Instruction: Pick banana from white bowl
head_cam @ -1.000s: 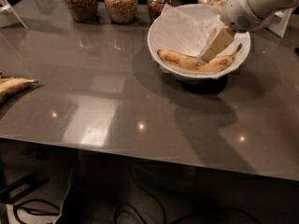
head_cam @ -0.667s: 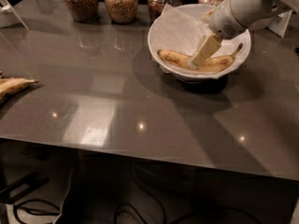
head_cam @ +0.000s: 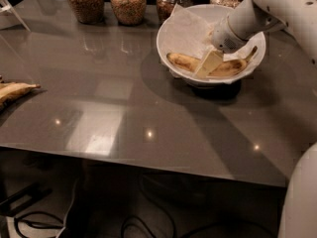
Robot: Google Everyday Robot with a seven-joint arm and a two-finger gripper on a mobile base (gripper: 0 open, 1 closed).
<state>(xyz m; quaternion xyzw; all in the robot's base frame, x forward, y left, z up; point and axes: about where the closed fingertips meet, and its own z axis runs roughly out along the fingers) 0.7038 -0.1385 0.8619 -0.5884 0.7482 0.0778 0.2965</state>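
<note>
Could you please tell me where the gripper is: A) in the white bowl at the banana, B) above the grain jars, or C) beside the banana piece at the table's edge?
A: the gripper is inside the wide white paper-lined bowl, at the long speckled yellow banana.

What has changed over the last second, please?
The pincer has moved lower and toward the picture's left, down to the middle of the banana in the white bowl; nothing is visibly gripped yet. The banana, bowl, grain jars and the banana piece at the picture's left edge stayed put.
</note>
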